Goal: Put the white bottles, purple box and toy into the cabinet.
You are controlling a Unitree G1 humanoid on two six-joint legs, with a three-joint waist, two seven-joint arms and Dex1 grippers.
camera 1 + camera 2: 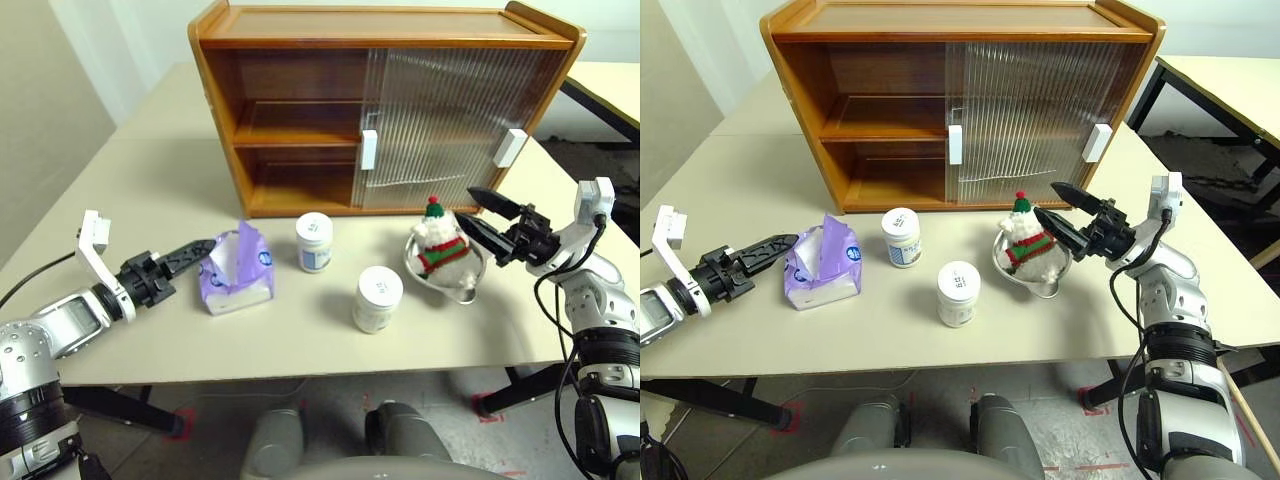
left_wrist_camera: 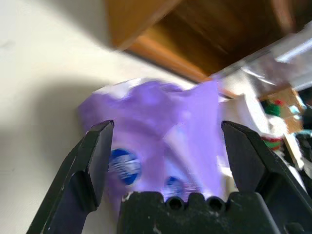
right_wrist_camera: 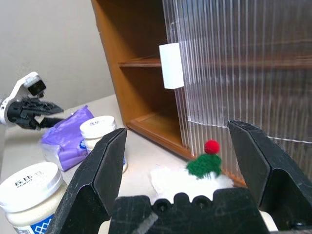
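My left gripper [image 1: 197, 250]: fingers spread wide and gripping nothing, pointing low across the table [image 1: 150, 190] toward the purple box.
Purple box [image 1: 237, 270]: a lilac tissue pack lying on the table in front of the cabinet's open left half, its tissue tuft standing up; it sits just beyond my left fingertips, squarely between the two fingers in the left wrist view [image 2: 161, 131].
Contact: I cannot tell whether the fingertips touch the pack's near side; they look just beside it.
My right gripper [image 1: 1058, 207]: jaws spread, empty, hanging just beside the toy.
Toy [image 1: 1028, 245]: the white plush with green hat and striped scarf, sitting in a silver bowl [image 1: 1040, 275] before the ribbed sliding doors [image 1: 450, 125].
White bottles: one [image 1: 314, 241] just right of the pack, the other [image 1: 377, 298] nearer me, both upright on the table.
Cabinet [image 1: 290, 110]: both doors slid right, left shelves open and bare.
Nearer arm: my left for the pack, my right for the toy.
Judgement: the pack lies straight ahead of my left fingers, so the next move looks like a short push forward and a squeeze across its soft sides.
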